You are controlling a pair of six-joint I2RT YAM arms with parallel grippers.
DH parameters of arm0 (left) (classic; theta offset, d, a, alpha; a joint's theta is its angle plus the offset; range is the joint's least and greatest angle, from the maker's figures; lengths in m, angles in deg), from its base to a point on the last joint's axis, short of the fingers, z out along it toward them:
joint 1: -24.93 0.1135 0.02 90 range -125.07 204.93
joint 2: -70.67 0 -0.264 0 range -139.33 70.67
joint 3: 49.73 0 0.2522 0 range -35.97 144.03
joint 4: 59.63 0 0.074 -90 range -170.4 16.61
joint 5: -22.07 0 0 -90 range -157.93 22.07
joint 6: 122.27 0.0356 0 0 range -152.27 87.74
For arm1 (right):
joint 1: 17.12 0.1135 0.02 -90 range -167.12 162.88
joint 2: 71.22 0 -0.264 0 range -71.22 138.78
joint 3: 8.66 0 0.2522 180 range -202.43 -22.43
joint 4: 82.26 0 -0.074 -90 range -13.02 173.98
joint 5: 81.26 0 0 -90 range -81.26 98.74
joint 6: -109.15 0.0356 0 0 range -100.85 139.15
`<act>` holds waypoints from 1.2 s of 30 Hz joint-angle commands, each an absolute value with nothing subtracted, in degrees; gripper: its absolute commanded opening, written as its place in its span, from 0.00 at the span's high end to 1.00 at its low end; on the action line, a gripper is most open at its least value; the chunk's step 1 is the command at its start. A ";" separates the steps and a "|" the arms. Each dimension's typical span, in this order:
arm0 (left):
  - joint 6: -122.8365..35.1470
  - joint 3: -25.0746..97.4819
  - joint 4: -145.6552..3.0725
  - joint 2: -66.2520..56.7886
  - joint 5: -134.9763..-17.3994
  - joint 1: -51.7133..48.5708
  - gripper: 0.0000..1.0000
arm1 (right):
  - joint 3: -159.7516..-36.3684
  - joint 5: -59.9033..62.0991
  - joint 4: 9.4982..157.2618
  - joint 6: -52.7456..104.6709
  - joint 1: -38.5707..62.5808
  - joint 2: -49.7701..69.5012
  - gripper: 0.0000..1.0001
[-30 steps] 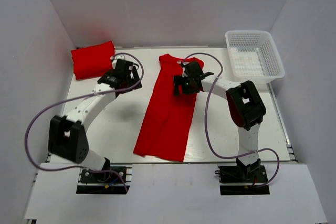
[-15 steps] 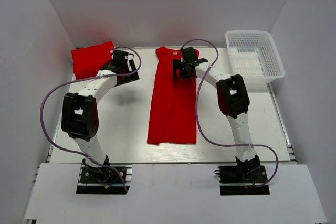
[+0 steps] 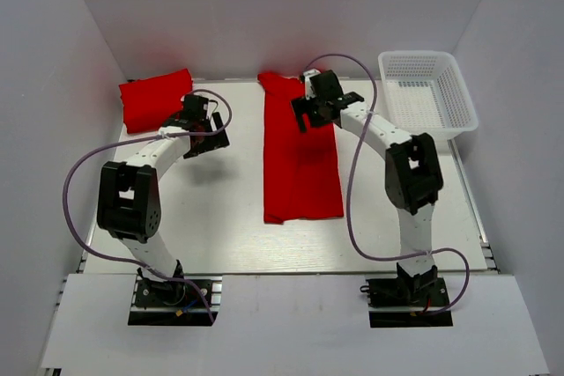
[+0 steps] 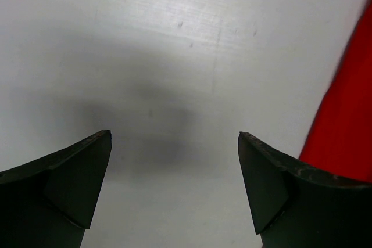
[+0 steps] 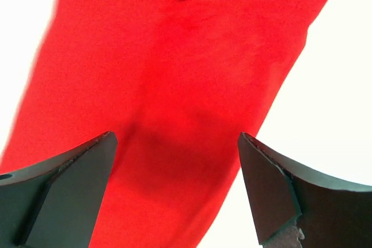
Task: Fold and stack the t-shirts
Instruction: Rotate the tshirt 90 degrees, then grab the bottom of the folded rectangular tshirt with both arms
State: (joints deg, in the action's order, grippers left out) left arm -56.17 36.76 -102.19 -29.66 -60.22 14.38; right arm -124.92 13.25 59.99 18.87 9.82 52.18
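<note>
Top external view: a white counter (image 3: 220, 209) with white panels on its left, far and right sides carries two red t-shirts and a basket.
Folded t-shirt (image 3: 156, 99): soft red cloth in a compact, thick rectangle at the far left corner, close to the left panel.
Left arm: the elbow is raised over the left half and the forearm reaches toward the far side, with a lilac cable looping beside it.
Left claw (image 3: 204, 132): it sits just right of the folded t-shirt and apart from it. The left wrist view shows its dark fingers (image 4: 81, 178) spread wide over faintly scuffed bare counter with nothing between them. A red cloth edge (image 4: 349, 120) lies at that view's right border.
Long t-shirt (image 3: 300, 160): smooth red cloth folded lengthwise into a narrow strip, running from the far edge toward the near side at mid-counter. Its near hem is straight.
Right arm: the elbow is lifted over the right half and the forearm stretches far and leftward.
Right claw (image 3: 315, 105): it is over the long t-shirt's far end. The right wrist view shows its fingers (image 5: 70, 178) apart above lightly creased cloth, gripping nothing. The tips do not touch the cloth.
Basket (image 3: 465, 105): white plastic mesh, rectangular, at the far right corner and apart from the long t-shirt.
Open room: bare counter lies between the two t-shirts, along the near strip, and right of the long t-shirt.
</note>
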 commanded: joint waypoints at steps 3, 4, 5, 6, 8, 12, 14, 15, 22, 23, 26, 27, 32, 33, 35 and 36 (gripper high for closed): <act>-58.72 27.17 -103.10 -19.69 -60.37 14.56 0.00 | -114.81 12.62 59.46 16.43 17.32 38.66 0.10; -59.24 25.66 -103.10 -18.81 -61.41 14.56 0.00 | -112.54 11.48 58.84 15.47 19.85 38.04 0.10; -59.25 22.60 -102.58 -17.06 -61.94 14.56 0.00 | -110.16 5.37 59.01 14.85 20.66 35.94 0.10; -59.25 21.18 -102.57 -16.08 -61.95 14.56 0.00 | -109.18 3.31 58.67 13.45 21.28 35.31 0.10; -59.77 18.71 -102.05 -14.41 -62.48 14.56 0.00 | -104.89 -1.17 59.01 10.82 23.91 32.95 0.10; -60.30 13.88 -102.05 -10.81 -62.48 14.56 0.00 | -99.60 -1.37 60.24 7.20 28.22 30.48 0.10; -60.30 13.09 -102.05 -9.75 -63.00 14.56 0.00 | -96.71 -2.33 61.38 6.23 30.77 29.95 0.10; -60.30 13.08 -102.05 -9.75 -63.00 14.56 0.00 | -96.08 -2.34 62.26 6.40 31.47 29.95 0.10; -60.30 11.93 -101.52 -9.75 -62.92 14.03 0.00 | -90.19 0.99 66.84 6.58 37.10 28.98 0.10; -59.78 11.93 -101.52 -9.75 -62.92 14.03 0.00 | -90.02 2.40 66.84 6.58 37.37 29.15 0.10; -59.77 11.93 -101.52 -9.75 -62.92 14.03 0.00 | -89.49 5.83 67.18 5.70 38.69 29.77 0.10; -59.77 11.93 -101.52 -9.75 -62.92 14.03 0.00 | -89.49 6.62 67.62 6.05 39.30 29.95 0.10; -59.77 11.41 -100.99 -9.22 -62.92 14.03 0.00 | -89.05 11.81 70.17 8.07 39.57 30.56 0.10; -59.77 11.41 -100.99 -9.22 -62.92 14.03 0.00 | -88.87 12.08 70.61 8.42 39.65 30.65 0.10; -59.77 11.41 -100.99 -9.22 -62.92 14.03 0.00 | -88.78 11.99 71.05 8.86 39.66 31.09 0.12; -59.77 11.41 -100.99 -9.22 -62.92 14.03 0.00 | -88.96 12.16 71.14 9.04 39.57 31.52 0.14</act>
State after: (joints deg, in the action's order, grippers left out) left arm -59.75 12.00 -101.78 -12.13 -62.47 14.25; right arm -89.14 9.93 68.18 8.03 39.30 31.87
